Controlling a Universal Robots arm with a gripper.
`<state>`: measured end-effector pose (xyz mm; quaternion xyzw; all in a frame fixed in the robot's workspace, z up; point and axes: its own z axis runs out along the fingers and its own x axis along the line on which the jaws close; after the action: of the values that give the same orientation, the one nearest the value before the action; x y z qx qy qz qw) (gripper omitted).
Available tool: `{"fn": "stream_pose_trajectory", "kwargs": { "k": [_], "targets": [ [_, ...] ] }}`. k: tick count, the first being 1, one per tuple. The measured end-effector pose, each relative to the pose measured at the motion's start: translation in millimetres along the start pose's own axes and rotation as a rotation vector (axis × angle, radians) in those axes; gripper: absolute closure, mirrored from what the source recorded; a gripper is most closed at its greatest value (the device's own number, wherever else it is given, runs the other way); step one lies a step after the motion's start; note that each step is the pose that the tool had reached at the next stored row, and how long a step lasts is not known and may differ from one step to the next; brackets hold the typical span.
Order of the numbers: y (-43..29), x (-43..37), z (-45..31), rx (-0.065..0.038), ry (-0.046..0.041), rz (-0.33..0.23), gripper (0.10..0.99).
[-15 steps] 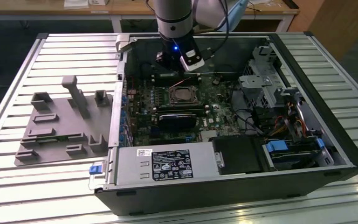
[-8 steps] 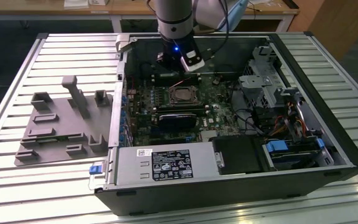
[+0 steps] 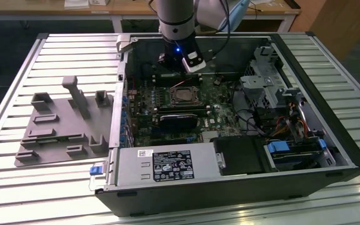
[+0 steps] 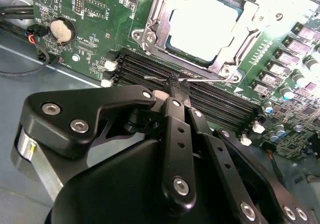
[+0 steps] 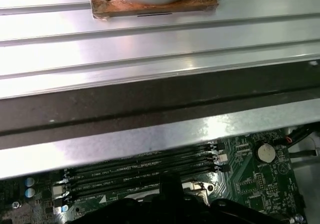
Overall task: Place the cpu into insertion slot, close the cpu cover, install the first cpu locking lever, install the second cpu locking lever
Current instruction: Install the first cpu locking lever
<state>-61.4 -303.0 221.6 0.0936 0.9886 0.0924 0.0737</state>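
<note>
Silver cpu [image 4: 202,24] seated w/ cover [image 4: 160,24] down, just past fingers [image 4: 175,112].

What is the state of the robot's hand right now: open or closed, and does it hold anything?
Hand: closed, with its tips at the thin locking lever. Whether it really grips the lever cannot be told.

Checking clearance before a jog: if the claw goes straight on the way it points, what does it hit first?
Probably the thin locking lever lying along the black memory slots, beside the cpu cover. The claw tip is right at it; contact unclear.
</note>
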Motion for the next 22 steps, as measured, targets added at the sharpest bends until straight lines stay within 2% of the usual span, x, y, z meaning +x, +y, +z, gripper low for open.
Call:
{"fn": "stream_pose_trajectory", "kwargs": {
  "k": [8,14,16,22],
  "targets": [
    [1.4,-5.1,4.0,0.001,-0.0021,0.010,0.980],
    [1.5,-5.4,4.8,0.001,-0.0029,0.010,0.980],
    [0.9,-5.2,6.2,0.000,-0.0102,0.009,0.980],
    [0.0,-4.4,10.6,-0.005,-0.0419,0.003,0.980]
  ]
}}
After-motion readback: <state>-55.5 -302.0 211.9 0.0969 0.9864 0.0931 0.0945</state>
